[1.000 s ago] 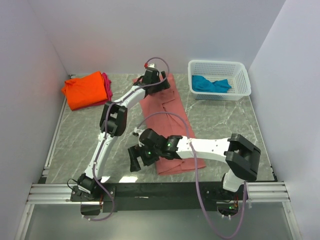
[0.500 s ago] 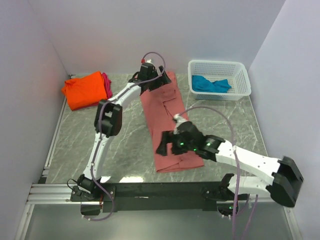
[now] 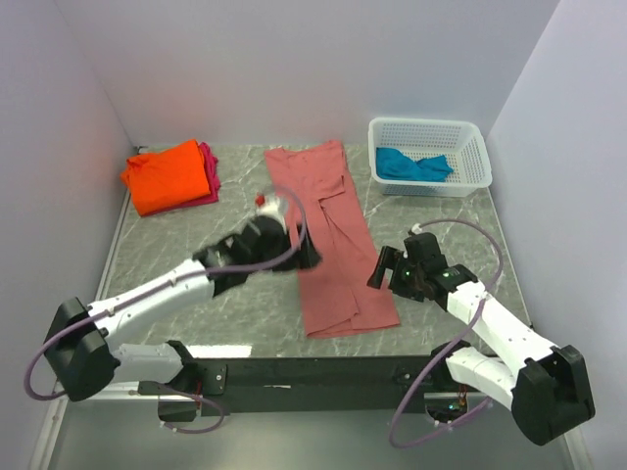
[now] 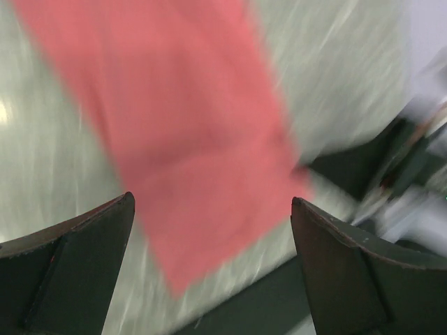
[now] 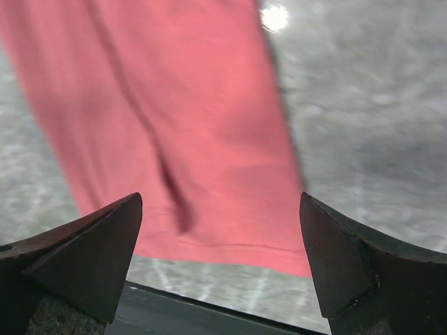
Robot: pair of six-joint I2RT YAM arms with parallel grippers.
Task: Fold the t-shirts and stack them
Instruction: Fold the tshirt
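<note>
Along the near edge, a black metal rail carries the bases of both white-and-black arms.

From the left side, the left arm reaches well above the grey marbled tabletop. Its left gripper is blurred and sits at the left edge of the long dusty salmon-pink t-shirt, about halfway along it. In the left wrist view the two dark fingers stand wide apart with nothing between them but smeared pink cloth and table below. The gripper is released and holds nothing.

The right arm bends in from the right, and its right gripper is just beside the shirt's right edge, near the near end. The right wrist view shows its fingers spread just as wide, framing the shirt's near hem and a strip of the rail beneath. They too are released and grasp nothing. Neither gripper touches the cloth.

The salmon-pink t-shirt lies flat on the table, folded lengthwise into a narrow strip. It runs from just short of the rail back toward the far wall, with a crease down its length.

Farther back on the left, a folded bright orange t-shirt rests on a magenta t-shirt, of which only the right edge shows.

At the far right stands a white plastic mesh basket. A crumpled teal blue t-shirt lies inside it.
</note>
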